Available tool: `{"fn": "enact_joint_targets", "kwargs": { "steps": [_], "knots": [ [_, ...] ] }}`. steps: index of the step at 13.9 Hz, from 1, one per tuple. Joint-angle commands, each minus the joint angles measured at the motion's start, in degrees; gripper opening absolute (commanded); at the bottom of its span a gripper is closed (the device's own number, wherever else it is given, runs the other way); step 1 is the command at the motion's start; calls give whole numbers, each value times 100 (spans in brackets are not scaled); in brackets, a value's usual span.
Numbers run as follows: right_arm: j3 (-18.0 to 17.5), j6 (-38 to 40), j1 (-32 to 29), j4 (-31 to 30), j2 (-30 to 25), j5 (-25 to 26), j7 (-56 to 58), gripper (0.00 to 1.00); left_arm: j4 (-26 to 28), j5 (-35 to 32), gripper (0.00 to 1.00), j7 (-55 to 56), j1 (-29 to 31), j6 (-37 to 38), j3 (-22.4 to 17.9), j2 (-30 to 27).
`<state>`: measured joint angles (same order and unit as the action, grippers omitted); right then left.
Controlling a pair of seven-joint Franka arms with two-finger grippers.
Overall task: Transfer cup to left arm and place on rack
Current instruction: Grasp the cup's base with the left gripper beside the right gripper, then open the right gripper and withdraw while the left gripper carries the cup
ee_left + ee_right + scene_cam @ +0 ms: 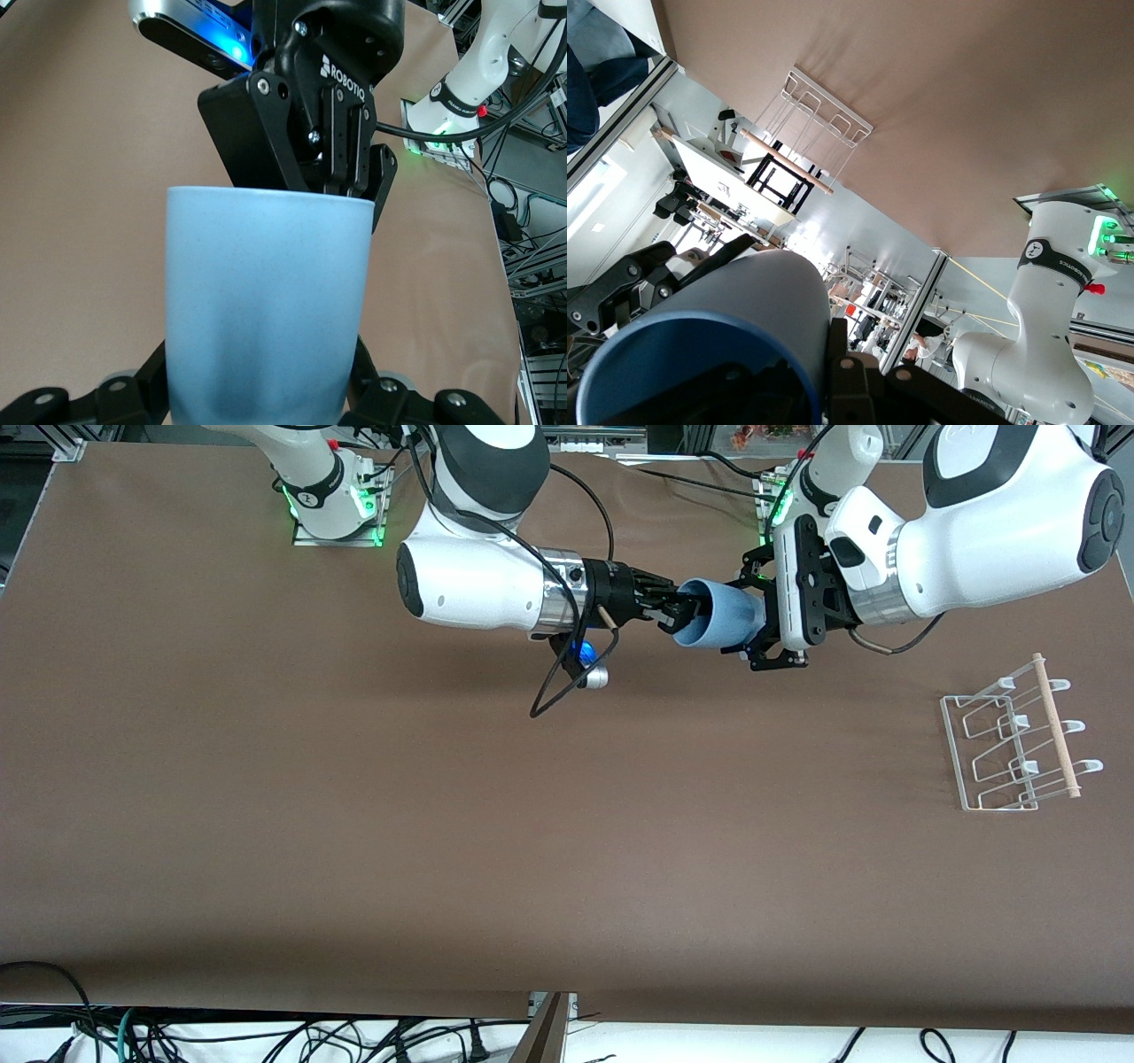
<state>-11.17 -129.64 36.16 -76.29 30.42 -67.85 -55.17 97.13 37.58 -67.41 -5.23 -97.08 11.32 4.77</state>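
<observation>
Nearest the front camera, toward the left arm's end of the brown table (354, 824), the rack (1010, 744) rests with its wooden rod (1057, 726) on top. Above the table, well away from the rack toward the right arm's end, the left arm (992, 522) and right arm (478, 584) meet in mid-air around the cup (722, 615), which lies on its side. Pinching the cup's rim, one finger inside it, is the right gripper (678, 613). Around the cup's base end, the left gripper (769, 624) has fingers on both sides; whether they press it I cannot tell.
</observation>
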Motion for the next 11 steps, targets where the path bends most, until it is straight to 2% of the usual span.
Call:
{"fn": "enact_joint_targets", "kwargs": {
  "steps": [1,3,4,5,6,9,11],
  "knots": [
    [36,-44,49,202,87,-114,-46,57,69,-127,4,-264,-22,49,10,-38],
    [36,-26,41,202,78,-106,-134,59,51,-154,4,-264,-14,66,10,-38],
    [36,0,23,202,69,-97,-143,68,51,-154,4,-256,-14,101,10,-38],
    [53,26,-12,202,43,-97,-134,88,34,-163,4,-238,-14,197,2,-38],
    [62,87,-64,185,17,-97,-134,99,25,-233,5,-221,47,302,-7,-38],
    [176,1024,-555,149,-141,-62,-134,99,-115,-549,5,-203,223,776,-51,-38],
    [526,1964,-855,149,-290,8,-152,99,-116,-654,5,-203,311,1040,-103,-47]
  ]
}}
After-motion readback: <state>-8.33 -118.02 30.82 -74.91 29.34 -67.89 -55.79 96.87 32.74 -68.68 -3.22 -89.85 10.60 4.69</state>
